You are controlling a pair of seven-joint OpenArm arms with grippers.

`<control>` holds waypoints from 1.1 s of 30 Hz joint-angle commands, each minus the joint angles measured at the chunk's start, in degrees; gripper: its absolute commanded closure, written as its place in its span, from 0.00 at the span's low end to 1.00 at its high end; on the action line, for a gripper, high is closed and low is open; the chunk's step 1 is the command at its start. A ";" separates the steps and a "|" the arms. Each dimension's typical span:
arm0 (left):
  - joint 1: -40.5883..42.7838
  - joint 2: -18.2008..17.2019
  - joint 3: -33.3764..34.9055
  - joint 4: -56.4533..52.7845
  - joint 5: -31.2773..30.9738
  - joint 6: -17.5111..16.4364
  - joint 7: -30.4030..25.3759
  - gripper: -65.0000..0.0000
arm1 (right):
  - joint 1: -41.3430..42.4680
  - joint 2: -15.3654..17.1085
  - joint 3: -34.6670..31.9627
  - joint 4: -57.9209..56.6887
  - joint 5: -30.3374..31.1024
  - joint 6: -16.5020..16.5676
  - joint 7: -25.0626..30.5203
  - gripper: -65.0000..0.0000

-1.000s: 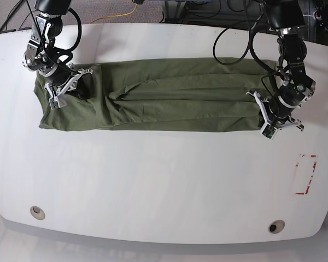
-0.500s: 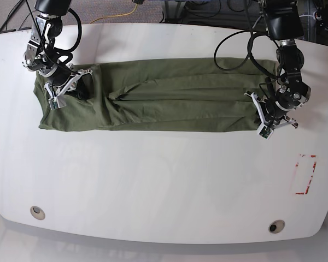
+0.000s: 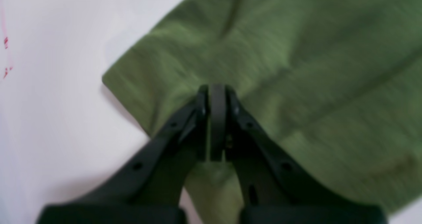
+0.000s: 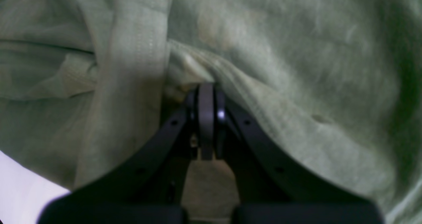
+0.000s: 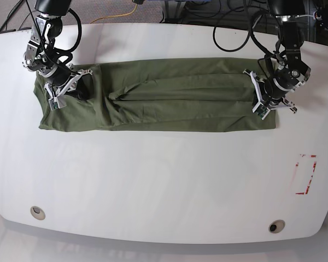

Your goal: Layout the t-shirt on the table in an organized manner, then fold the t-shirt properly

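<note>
The t-shirt (image 5: 164,95) lies in a long folded band on the table (image 5: 164,180); no print or label is legible. The left gripper (image 3: 216,95) is closed over its hem end. The right gripper (image 4: 206,95) is closed at its opposite end.

white table (image 5: 164,180), olive t-shirt (image 5: 169,103) on it

Base view is bright and sharp with soft table (image 5: 164,180) glare; both wrist views are blurred, the right dim.

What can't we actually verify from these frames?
- Base view: the left end effector and right end effector tips are hidden by their own arms.
- Both wrist views: blurred; whether t-shirt fabric is pinched between the shut jaws is unclear.
- Base view: layers under the folds are hidden.
</note>
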 commanded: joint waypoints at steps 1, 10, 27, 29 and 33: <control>1.04 -0.52 -0.38 2.43 -0.52 0.14 -1.02 1.00 | 0.13 0.56 0.08 -0.16 -3.83 -1.79 -3.83 1.00; 3.68 -1.57 -2.23 6.21 -0.60 0.14 -1.02 1.00 | 0.49 0.56 0.08 -0.16 -3.83 -1.79 -3.83 1.00; -3.00 -1.31 -5.83 5.16 -1.57 0.14 5.49 0.85 | 0.57 0.56 -2.12 -0.16 -3.83 -1.79 -3.83 0.99; -3.00 -1.22 -7.59 5.16 -3.94 0.14 6.98 0.74 | 0.57 0.56 -2.82 -0.16 -3.83 -1.88 -3.83 1.00; -2.74 0.28 -14.19 4.98 -11.42 0.14 9.88 0.49 | 0.57 0.56 -3.35 -0.16 -3.75 -1.88 -3.83 1.00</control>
